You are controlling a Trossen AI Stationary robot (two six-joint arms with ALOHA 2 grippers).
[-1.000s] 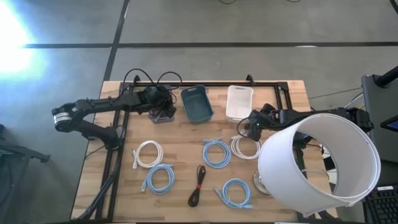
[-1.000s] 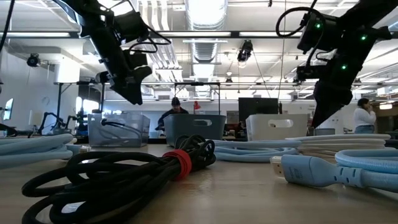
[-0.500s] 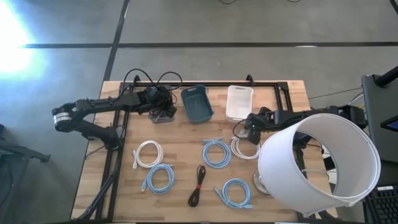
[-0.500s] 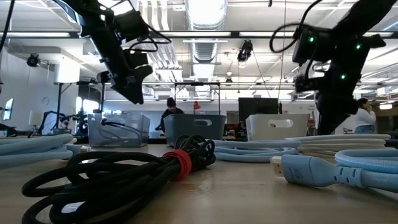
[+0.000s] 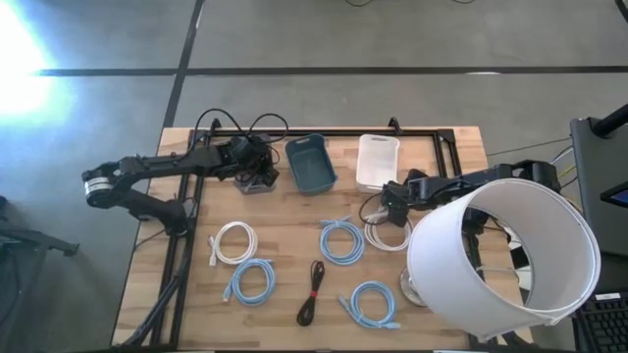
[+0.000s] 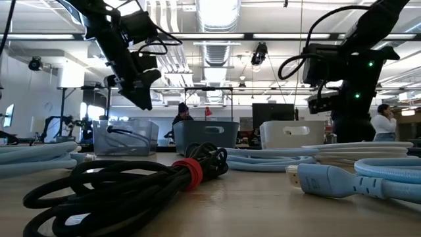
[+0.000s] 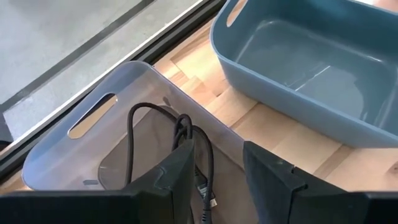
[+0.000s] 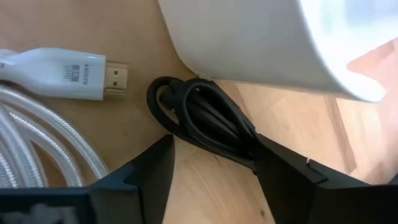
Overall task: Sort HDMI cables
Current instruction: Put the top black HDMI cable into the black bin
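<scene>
While the left pincer (image 7: 214, 165) is hanging with its fingers apart over the clear bin (image 7: 87, 134), a black HDMI cable (image 7: 186, 140) is lying in that bin directly beneath it, as it was 1 second ago. Since then the right pincer (image 8: 211, 165) has been lowering toward the tabletop, and it is now sitting with fingers spread around a black cable coil (image 8: 205, 121), right beside the white bin's wall. Just beside its fingers, a white HDMI cable (image 8: 59, 74) is resting with its plug showing.
</scene>
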